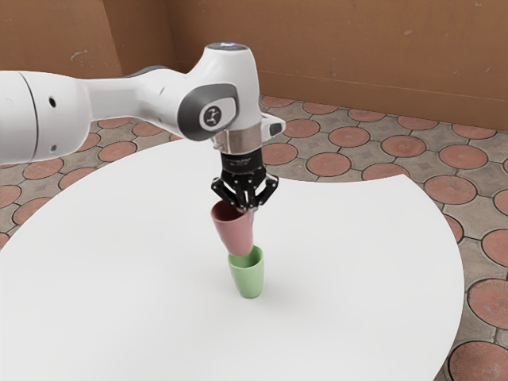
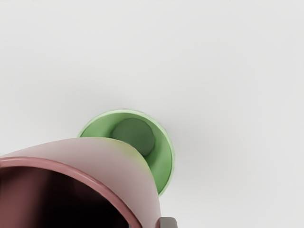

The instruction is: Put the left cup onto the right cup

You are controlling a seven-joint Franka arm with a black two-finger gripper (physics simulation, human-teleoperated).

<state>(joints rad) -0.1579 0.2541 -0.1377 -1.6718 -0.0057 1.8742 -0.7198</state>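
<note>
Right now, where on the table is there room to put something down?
The white table is bare from the green cup out to its rim, on every side. The crowded spot is the middle: the gripper holds the pink cup tilted over the green one.

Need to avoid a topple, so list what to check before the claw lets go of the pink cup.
1. Claw shut on the pink cup: ok.
2. Green cup upright on the table: ok.
3. Pink cup's base over the green cup's mouth: ok.
4. Pink cup held straight: not ok, it leans.
5. Pink cup seated inside the green cup: cannot tell.
</note>
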